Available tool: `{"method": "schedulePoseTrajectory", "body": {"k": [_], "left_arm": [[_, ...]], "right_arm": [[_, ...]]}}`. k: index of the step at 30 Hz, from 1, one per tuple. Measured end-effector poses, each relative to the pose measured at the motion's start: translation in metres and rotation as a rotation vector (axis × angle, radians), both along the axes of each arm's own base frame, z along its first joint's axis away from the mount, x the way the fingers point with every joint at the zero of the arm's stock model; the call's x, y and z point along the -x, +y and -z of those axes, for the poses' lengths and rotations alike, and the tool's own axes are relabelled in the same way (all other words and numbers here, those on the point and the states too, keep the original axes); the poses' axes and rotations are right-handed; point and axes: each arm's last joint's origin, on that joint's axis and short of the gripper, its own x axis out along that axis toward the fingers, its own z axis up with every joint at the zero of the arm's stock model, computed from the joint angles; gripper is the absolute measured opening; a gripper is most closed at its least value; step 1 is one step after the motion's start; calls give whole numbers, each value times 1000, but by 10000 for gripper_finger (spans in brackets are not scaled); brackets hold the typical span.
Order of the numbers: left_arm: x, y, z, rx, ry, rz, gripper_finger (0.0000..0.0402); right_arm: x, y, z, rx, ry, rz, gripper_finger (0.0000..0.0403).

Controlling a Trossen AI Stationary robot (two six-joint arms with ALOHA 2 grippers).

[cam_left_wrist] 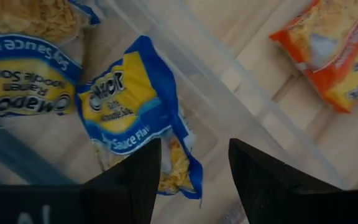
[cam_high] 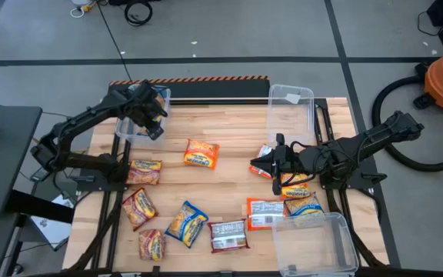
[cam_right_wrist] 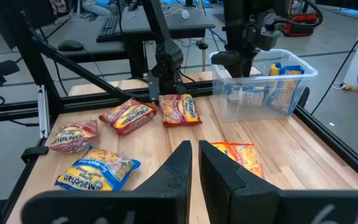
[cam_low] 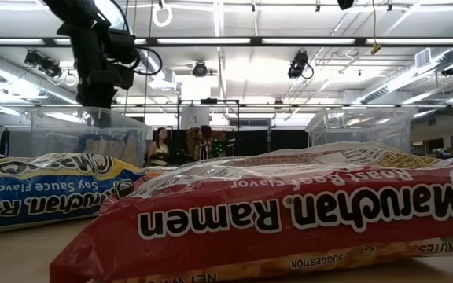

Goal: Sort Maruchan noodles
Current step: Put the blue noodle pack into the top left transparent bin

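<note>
My left gripper [cam_high: 152, 121] [cam_left_wrist: 194, 149] hangs open over the clear bin [cam_high: 133, 127] at the table's far left, pointing down. A blue-and-yellow noodle packet [cam_left_wrist: 135, 109] lies flat on the bin's floor below the fingers, and another [cam_left_wrist: 23, 81] lies beside it. My right gripper [cam_high: 271, 163] [cam_right_wrist: 195, 167] is shut and points level toward the table's left. It is right of centre, beside a red packet [cam_high: 262, 156]. An orange packet [cam_high: 201, 152] [cam_right_wrist: 235, 155] lies ahead of it. Several more packets lie flat on the table's near half.
An empty clear bin [cam_high: 291, 108] stands at the far right and another [cam_high: 314, 242] at the near right corner. Red packets [cam_high: 143, 171] and a blue-and-yellow one [cam_high: 186, 223] lie on the near left. A red packet [cam_low: 289, 220] fills the low view.
</note>
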Motion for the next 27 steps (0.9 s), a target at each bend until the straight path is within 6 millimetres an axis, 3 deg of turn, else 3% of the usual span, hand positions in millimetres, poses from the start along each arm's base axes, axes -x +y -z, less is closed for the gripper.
{"method": "schedulePoseTrajectory", "body": {"k": [14,27], "left_arm": [[1,-3,1,5,51,-31,206],[-5,7,21,103,110,-27,213]], "right_arm": [[0,0,0,0,-1,0,36],[0,0,0,-1,-1,0,36]]}}
